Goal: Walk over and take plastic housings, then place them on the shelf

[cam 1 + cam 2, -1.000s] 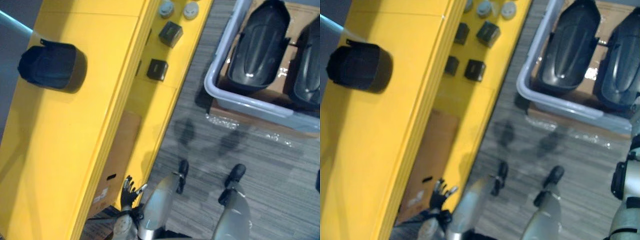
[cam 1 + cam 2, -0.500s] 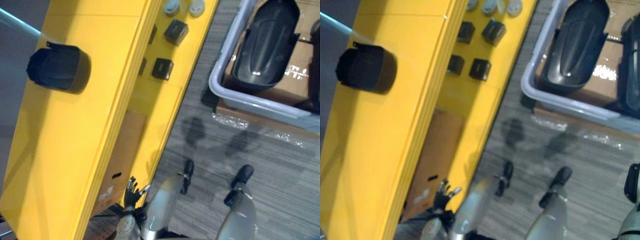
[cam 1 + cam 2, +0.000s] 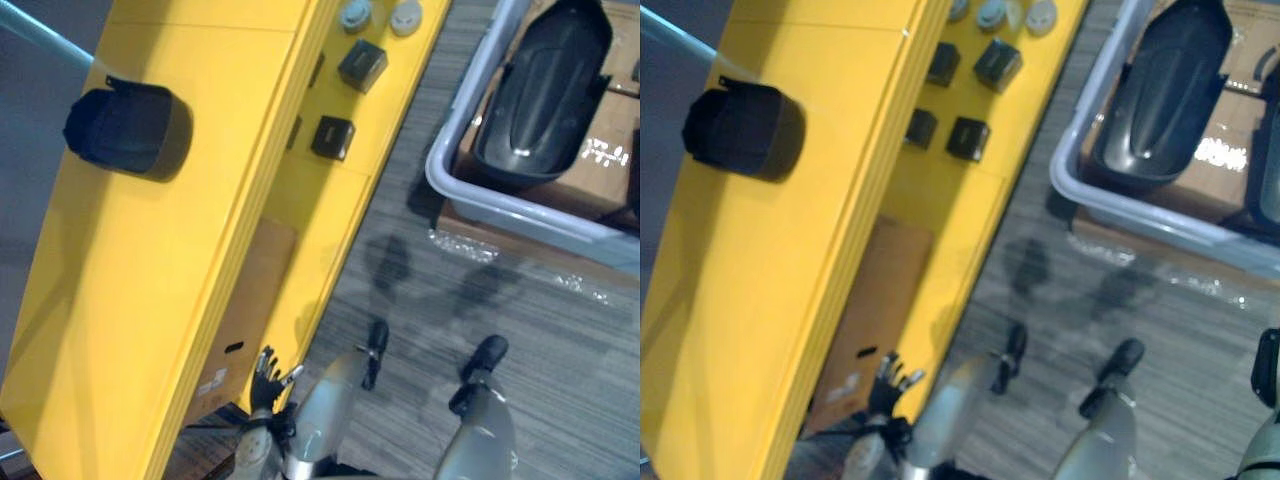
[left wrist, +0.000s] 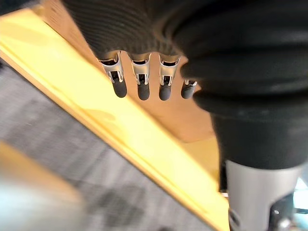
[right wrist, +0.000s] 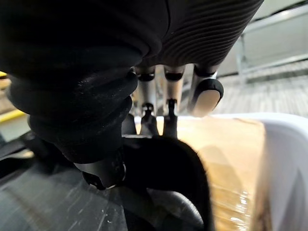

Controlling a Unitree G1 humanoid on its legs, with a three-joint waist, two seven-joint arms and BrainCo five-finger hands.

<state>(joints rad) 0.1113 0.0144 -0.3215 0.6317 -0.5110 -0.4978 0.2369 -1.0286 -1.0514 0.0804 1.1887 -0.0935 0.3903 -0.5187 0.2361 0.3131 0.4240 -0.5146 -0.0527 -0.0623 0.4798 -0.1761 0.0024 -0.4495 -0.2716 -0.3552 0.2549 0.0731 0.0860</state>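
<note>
The camera has shifted, so the yellow shelf point(image 3: 150, 300) and grey bin point(image 3: 520, 207) now sit slightly further right.

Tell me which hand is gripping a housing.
Right. The right hand is closed on a housing inside the bin. The left hand hangs open by the yellow shelf, away from the bin, holding nothing.

We see a bright yellow shelf point(image 3: 150, 300); a glossy black plastic housing point(image 3: 545, 95); a pale grey bin point(image 3: 500, 205); brown cardboard point(image 3: 250, 290); a grey, finely streaked floor point(image 3: 540, 300).
</note>
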